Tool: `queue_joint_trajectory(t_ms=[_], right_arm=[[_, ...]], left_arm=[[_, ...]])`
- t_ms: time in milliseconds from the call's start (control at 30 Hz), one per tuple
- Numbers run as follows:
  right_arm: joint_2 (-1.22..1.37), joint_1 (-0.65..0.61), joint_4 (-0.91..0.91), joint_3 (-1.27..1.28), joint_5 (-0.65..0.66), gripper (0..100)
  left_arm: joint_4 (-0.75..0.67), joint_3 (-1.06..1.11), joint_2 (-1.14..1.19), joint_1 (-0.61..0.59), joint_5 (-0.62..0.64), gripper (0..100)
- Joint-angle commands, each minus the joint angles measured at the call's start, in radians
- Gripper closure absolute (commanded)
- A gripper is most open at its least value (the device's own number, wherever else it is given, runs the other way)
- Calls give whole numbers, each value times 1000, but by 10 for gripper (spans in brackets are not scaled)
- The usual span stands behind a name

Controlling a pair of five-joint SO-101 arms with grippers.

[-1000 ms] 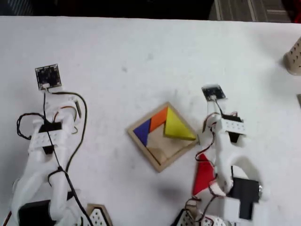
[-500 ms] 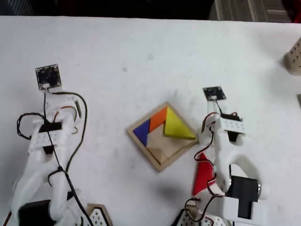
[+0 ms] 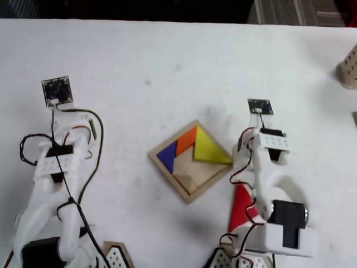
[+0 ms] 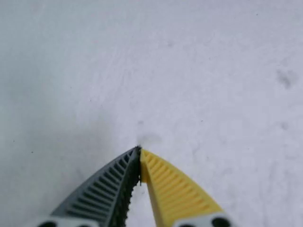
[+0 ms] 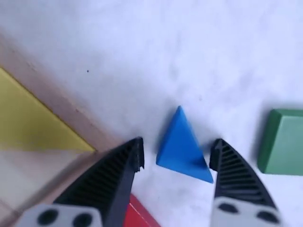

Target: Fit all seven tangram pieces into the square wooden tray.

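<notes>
The square wooden tray (image 3: 188,193) lies mid-table, turned like a diamond, holding a yellow triangle (image 3: 207,149), an orange piece (image 3: 187,140) and a blue piece (image 3: 168,156). My right gripper (image 5: 176,152) is open just off the tray's corner (image 5: 57,106), its fingers astride a small blue triangle (image 5: 182,147) on the table. A green piece (image 5: 283,141) lies beside that triangle. A red triangle (image 3: 242,205) rests under the right arm (image 3: 268,167). My left gripper (image 4: 140,152) is shut on nothing above bare table, far left of the tray.
A pale wooden object (image 3: 349,68) stands at the table's right edge. Wide white tabletop lies open behind the tray. The left arm (image 3: 56,167) and its cables occupy the front left.
The right arm has shifted slightly right and toward the far side, away from the tray's corner. The tray was nudged a little to the left. The left arm has kept still.
</notes>
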Motion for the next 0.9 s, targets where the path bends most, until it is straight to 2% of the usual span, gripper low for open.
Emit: queue_joint_trajectory(t_ms=[0, 233, 433, 733, 867], right_arm=[[102, 25, -15, -87, -5, 769], [162, 25, 59, -152, 5, 779], [162, 47, 51, -160, 5, 921], [171, 42, 51, -152, 5, 920], [163, 47, 36, -133, 5, 918]], left_arm=[[-25, -11, -5, 12, -11, 977], [-25, -11, -5, 12, -11, 977], [-25, -11, -5, 13, -11, 977], [-25, -6, -5, 18, -11, 977], [-25, 15, 15, 79, -12, 977]])
